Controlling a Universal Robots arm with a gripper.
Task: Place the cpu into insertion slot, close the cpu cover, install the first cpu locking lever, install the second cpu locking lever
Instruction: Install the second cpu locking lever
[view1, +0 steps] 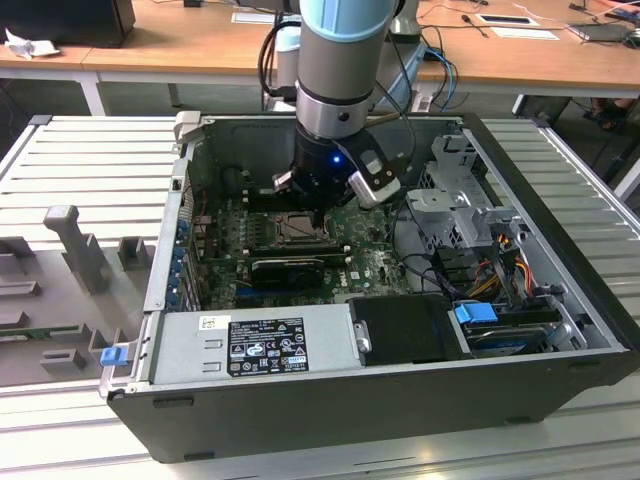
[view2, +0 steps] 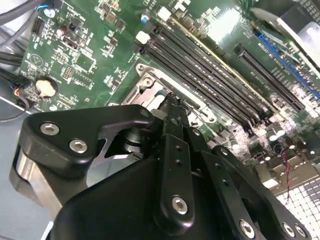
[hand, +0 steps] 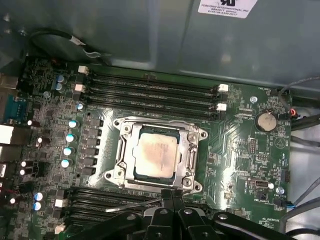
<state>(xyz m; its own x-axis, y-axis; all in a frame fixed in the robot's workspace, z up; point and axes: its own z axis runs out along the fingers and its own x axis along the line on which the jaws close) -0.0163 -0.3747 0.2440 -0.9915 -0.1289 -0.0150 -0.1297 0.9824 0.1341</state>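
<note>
1. Inside an open computer case (view1: 560, 300) on a slatted workbench, the arm's gripper (hand: 172, 197) hangs low over the green motherboard (hand: 240, 150), just beside one edge of the insertion slot (hand: 120, 150).
2. The cpu (hand: 156, 156), its dull metal top showing, lies flat in the slot, framed by the cpu cover (hand: 186, 161), which lies closed around it.
3. In both wrist views the gripper's two black fingers (view2: 172, 125) are pressed together, with nothing visibly pinched between them; their tips meet at the socket's rim.
4. A thin lever (hand: 135, 205) runs alongside the socket beside the fingertips.
5. Long black memory slots (hand: 150, 90) flank the socket.
</note>
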